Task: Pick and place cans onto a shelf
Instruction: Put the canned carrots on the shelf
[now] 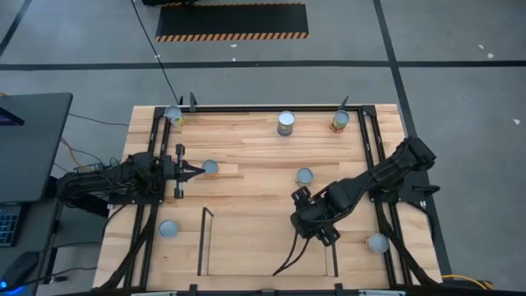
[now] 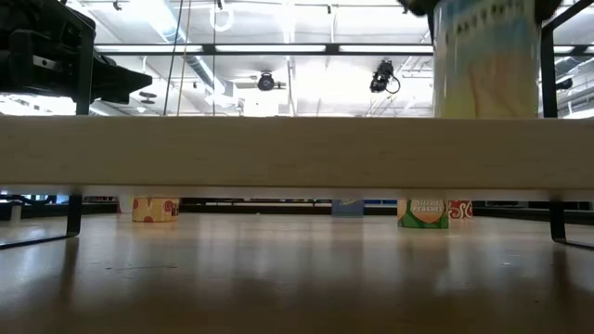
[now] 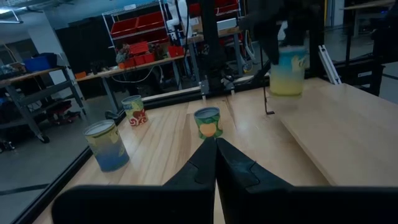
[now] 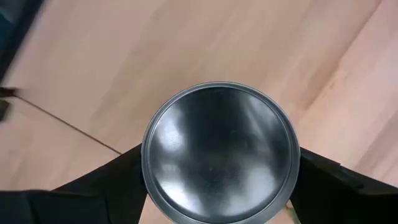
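Right gripper (image 4: pixel 217 186) around round metal can (image 4: pixel 219 152)

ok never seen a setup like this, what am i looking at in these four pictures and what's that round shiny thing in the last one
Two dark robot arms work at a wooden table. One picture looks straight down, one looks level along the tabletop, and two come from cameras on the arms' wrists. Small metal cans stand scattered on the wood, such as one at the far edge. The right gripper holds a can by its sides; the shiny disc is that can's top, over the light-wood shelf. The left gripper is shut and empty, beside another can.
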Controlling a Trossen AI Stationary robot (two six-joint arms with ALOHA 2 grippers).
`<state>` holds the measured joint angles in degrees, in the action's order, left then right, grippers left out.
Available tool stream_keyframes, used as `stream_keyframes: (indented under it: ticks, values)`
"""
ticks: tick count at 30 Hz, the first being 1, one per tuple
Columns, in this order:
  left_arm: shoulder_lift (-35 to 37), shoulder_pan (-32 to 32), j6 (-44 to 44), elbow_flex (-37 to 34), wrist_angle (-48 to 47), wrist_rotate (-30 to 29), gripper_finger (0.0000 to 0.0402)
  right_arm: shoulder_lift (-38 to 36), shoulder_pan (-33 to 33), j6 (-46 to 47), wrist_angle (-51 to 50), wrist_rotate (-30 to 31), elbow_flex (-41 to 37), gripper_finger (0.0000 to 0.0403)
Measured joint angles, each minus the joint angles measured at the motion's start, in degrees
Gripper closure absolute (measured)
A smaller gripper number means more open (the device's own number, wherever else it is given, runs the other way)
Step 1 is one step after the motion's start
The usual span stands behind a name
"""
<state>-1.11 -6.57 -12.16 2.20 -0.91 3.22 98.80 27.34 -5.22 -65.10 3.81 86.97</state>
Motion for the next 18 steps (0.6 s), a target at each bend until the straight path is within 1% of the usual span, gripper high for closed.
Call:
stream_keyframes:
  ticks: [2, 4, 9, 13, 18]
  values:
    - [-0.01, 0.01, 0.0, 0.0, 0.09, 0.0, 0.039, -0.16, -0.05, -1.29, 3.63, -1.21, -2.05, 0.008]
    - [0.01, 0.0, 0.0, 0.0, 0.2, 0.0, 0.039, -0.26, 0.02, -2.31, 5.07, -3.96, -3.56, 0.008]
    - [-0.01, 0.0, 0.02, 0.0, 0.26, 0.0, 0.039, -0.33, -0.93, -1.9, 4.14, -6.43, -5.26, 0.008]
    - [-0.01, 0.0, 0.0, 0.0, 0.29, 0.0, 0.039, -0.33, -1.8, -1.32, 4.41, -6.71, -5.26, 0.0078]
    - [-0.01, 0.01, 0.01, -0.01, 0.29, 0.0, 0.039, -0.33, -3.32, 2.28, 2.99, -8.25, -5.26, 0.0058]
